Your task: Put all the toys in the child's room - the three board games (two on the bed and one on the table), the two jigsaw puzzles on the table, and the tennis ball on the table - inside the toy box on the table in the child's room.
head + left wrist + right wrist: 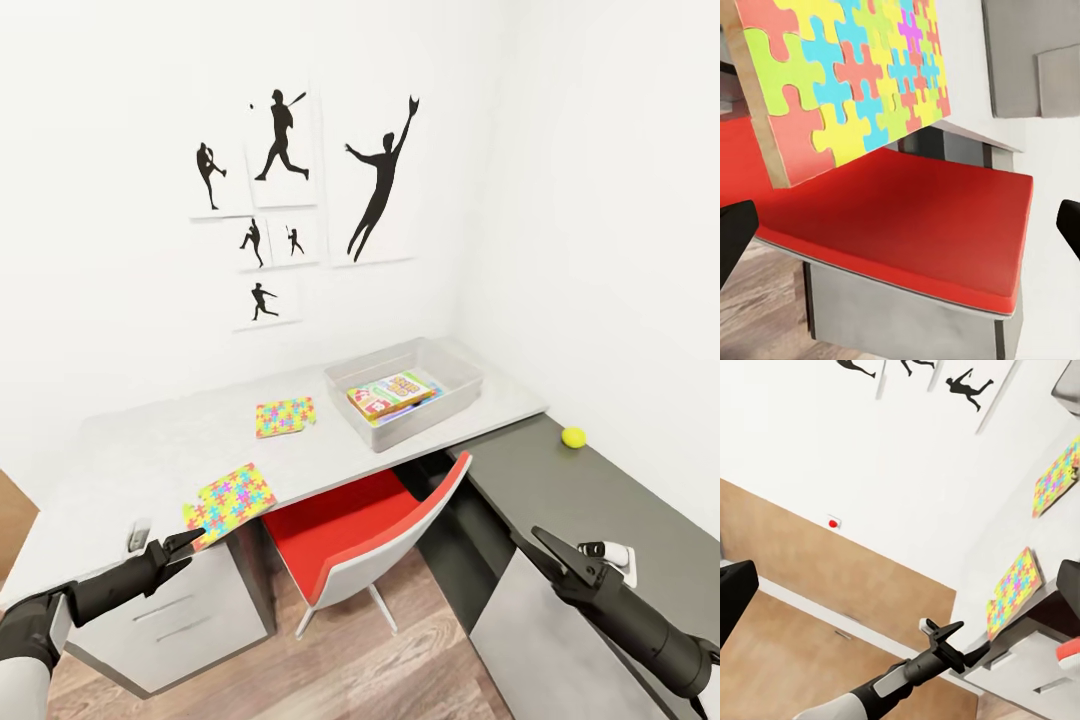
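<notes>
One board game (393,394) (possibly more beneath it) lies in the toy box (455,393), while both jigsaw puzzles (285,416) and the tennis ball (573,437) wait outside; the left gripper (183,548), spread, nears the front puzzle (231,501).

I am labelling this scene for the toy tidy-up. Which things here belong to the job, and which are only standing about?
Job:
toy box, with a board game already inside
near puzzle, overhanging the table edge by the left gripper
far puzzle
tennis ball on the dark shelf unit

Standing about:
red chair
wall pictures
drawers
</notes>
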You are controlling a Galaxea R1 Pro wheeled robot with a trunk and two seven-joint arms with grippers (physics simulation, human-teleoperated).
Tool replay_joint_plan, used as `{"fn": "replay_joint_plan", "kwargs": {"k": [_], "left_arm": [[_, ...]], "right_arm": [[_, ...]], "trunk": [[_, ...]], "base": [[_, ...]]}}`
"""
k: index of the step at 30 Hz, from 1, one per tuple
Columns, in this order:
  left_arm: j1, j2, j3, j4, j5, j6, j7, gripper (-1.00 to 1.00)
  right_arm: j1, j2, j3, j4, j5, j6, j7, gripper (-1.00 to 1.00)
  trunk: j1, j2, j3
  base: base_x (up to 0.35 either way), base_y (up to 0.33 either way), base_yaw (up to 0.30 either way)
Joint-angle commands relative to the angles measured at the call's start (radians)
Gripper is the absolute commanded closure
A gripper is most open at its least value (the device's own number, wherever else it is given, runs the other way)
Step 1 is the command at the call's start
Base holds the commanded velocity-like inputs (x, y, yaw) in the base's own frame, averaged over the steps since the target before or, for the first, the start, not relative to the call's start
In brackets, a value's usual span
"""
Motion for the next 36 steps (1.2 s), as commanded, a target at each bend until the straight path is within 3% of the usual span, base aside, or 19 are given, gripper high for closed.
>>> {"fn": "replay_joint_plan", "kwargs": {"k": [1,36], "left_arm": [[-0.002,-0.001,0.008,-0.001,-0.011,0.009,-0.008,-1.00],[-0.002,-0.001,0.009,-0.001,-0.012,0.009,-0.002,-1.00]], "right_arm": [[-0.001,0.000,-0.001,0.000,-0.001,0.004,0.002,-1.00],[-0.001,0.000,-0.001,0.000,-0.001,0.005,0.002,-1.00]], "trunk": [[0.004,-0.008,-0.004],[0.138,-0.253,-0.114]], "base": [[0.000,0.000,0.000],[0.000,0.000,0.000]]}}
